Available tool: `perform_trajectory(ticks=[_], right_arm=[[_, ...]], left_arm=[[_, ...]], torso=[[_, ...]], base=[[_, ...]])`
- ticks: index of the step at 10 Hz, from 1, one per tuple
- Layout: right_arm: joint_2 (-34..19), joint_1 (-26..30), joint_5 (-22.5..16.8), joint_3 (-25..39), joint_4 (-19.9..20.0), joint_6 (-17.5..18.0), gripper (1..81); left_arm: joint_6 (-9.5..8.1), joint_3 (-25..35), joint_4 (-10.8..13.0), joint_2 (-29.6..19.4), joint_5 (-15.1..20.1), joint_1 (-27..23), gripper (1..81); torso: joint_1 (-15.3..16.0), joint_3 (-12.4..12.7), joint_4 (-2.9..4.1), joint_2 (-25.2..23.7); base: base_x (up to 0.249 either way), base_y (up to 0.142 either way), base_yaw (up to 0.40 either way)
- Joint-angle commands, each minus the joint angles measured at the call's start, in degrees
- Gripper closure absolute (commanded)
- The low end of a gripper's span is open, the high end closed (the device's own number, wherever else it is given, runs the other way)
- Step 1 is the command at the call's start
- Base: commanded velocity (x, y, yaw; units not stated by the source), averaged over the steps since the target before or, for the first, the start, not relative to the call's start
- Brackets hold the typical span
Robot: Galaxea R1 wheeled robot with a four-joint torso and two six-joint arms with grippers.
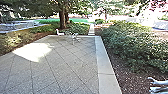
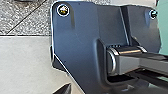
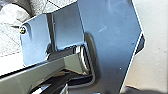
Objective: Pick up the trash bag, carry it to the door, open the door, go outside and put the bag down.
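At the upper left corner of the right wrist view shows a pale, crumpled-looking shape [image 3: 15, 13] with a dark rounded edge beside it, over paving; it may be the trash bag, but I cannot tell for sure. What holds or supports it is hidden. Silvery-white curved parts [image 1: 158, 83] stand at the lower right corner of the head view, in front of the mulch; whether they belong to my right arm is unclear.
Paving [image 1: 67, 65] with diagonal joints stretches ahead, edged by a pale border [image 1: 101, 60]. Dense bushes [image 1: 135, 45] line the right side. White outdoor furniture [image 1: 74, 37] stands near the far edge, before a tree trunk [image 1: 62, 18]. A narrow path [image 1: 91, 30] leads away beyond.
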Motion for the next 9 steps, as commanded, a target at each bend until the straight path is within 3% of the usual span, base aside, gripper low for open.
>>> perform_trajectory(ticks=[1,3,4,7,9], right_arm=[[0.62,1.50,-3.71,0.55,0.33,-0.01,1.0],[0.80,1.58,-3.71,0.55,0.33,-0.01,1.0],[1.06,1.58,-3.62,0.55,0.33,-0.01,1.0],[2.03,1.50,-1.34,0.55,-0.11,-0.01,1.0],[2.21,1.58,0.24,1.17,-0.20,-0.10,1.0]], left_arm=[[0.77,-0.29,0.29,0.93,0.26,-0.79,1.0],[0.68,-0.29,0.47,0.67,0.26,-0.44,1.0],[0.77,-0.29,0.64,1.11,0.00,0.43,1.0],[0.77,-0.29,0.73,2.87,-5.80,2.28,1.0],[0.68,-0.29,0.73,4.54,-15.38,3.16,1.0]], torso=[[0.00,5.08,0.00,0.00],[-0.06,3.34,0.00,-0.05],[-0.11,3.98,0.00,-0.09],[-0.13,4.48,0.00,-0.11],[-0.13,4.48,0.00,-0.13]], base=[[0.000,0.000,0.000],[0.000,0.000,0.000],[0.000,0.000,0.000],[0.000,0.000,0.000],[0.000,0.000,0.000]])
